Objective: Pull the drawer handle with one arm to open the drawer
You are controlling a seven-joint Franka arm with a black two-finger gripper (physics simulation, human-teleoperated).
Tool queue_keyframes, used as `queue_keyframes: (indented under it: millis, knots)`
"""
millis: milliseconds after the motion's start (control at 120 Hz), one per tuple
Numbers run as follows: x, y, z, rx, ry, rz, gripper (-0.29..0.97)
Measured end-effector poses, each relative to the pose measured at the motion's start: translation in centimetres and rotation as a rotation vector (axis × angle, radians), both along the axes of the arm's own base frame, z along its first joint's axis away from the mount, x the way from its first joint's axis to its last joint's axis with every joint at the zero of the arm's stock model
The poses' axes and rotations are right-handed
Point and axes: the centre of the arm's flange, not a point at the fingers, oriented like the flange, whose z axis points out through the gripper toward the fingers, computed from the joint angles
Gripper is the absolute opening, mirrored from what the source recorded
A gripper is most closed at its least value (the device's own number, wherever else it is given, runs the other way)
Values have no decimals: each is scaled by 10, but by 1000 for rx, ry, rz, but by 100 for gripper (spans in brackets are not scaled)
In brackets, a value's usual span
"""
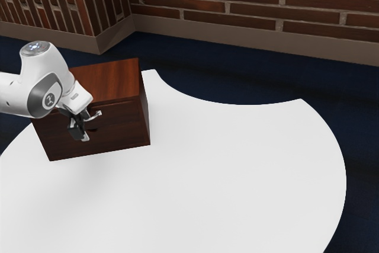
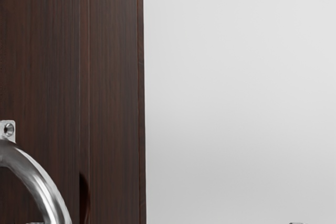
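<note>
The curved metal handle (image 2: 34,181) sits just by my claw (image 1: 81,130), on the brown drawer (image 1: 118,90) at the white table's (image 1: 213,176) far edge, toward the exterior view's left, though I cannot tell whether the claw is spread or pinching.

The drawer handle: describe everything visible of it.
The handle is a polished silver metal bar, rounded and curved in an arch that stands off the dark wooden drawer front. One end is fixed by a small square metal plate with a screw. The gripper sits right at it; whether they touch cannot be told.
</note>
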Motion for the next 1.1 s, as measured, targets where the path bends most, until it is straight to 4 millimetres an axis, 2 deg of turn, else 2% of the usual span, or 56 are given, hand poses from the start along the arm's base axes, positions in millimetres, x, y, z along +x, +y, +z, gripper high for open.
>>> queue_keyframes:
  millis: [158, 367, 825, 1100]
  knots:
    - [-1, 0, -1, -5, 0, 3, 48]
    - [-10, -6, -1, -11, 1, 0, 41]
    - [-33, -21, 1, -16, -14, -8, 32]
    - [-44, -41, 3, -14, -19, -35, 36]
